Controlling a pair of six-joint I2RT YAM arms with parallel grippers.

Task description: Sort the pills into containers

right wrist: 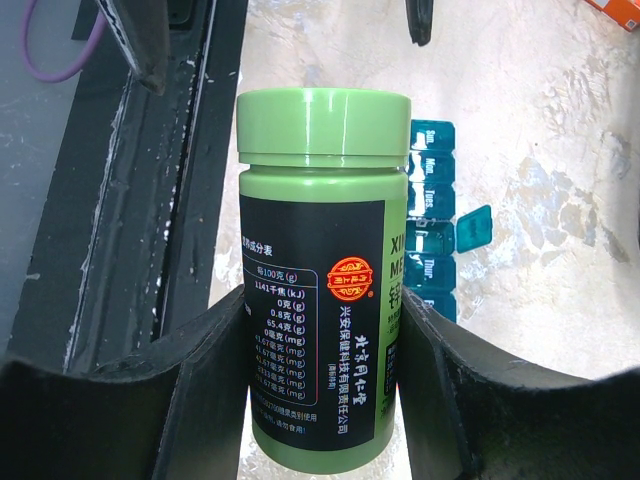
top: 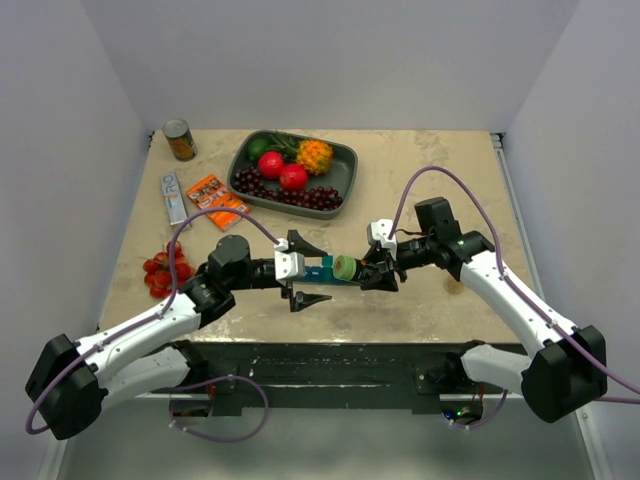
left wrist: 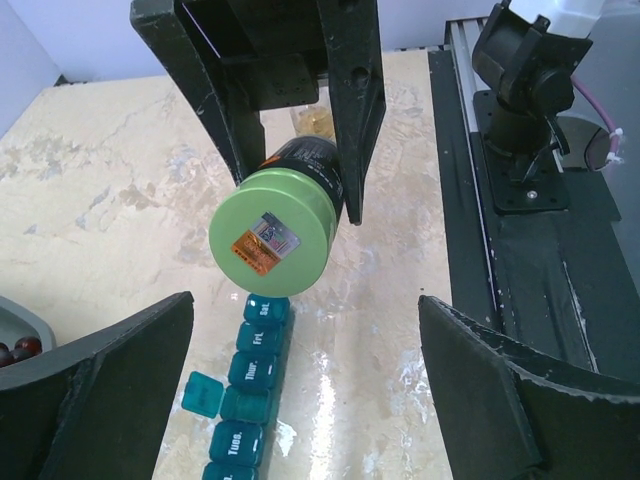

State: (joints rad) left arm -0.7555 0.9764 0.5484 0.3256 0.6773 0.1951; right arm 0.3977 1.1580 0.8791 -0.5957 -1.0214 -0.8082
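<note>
since the right gripper (top: 385,270) is clamped round the black-labelled body of a green plastic pill bottle (right wrist: 320,250) and holds it on its side above the beige marbled surface (top: 430,160), the bottle's long axis runs 3 to 9 o'clock in the top view. its round green cap (left wrist: 270,232) faces 9 o'clock, straight at the left gripper (top: 316,271). that gripper's jaws are spread wide, one to each side of the cap's line, near it but touching nothing. the left arm is the nearer one to the cap, and the cap is on. unscrewing it looks like the step in hand, so the left gripper would need to advance toward 3 o'clock along the bottle's axis before closing.

the teal-blue plastic pill-organizer strip (left wrist: 250,390) lies flat on the surface below and between the two grippers. its long axis also runs 9 to 3 o'clock, roughly parallel with the bottle. one small square lid (left wrist: 202,392) is flipped open to the side; the others look closed.

the surface also carries a dark grey oval fruit tray (top: 338,170) at 12 o'clock, a small tin can (top: 180,140) at 11 and a cluster of small red round fruits (top: 165,272) at 9. plain pale walls close it in.
</note>
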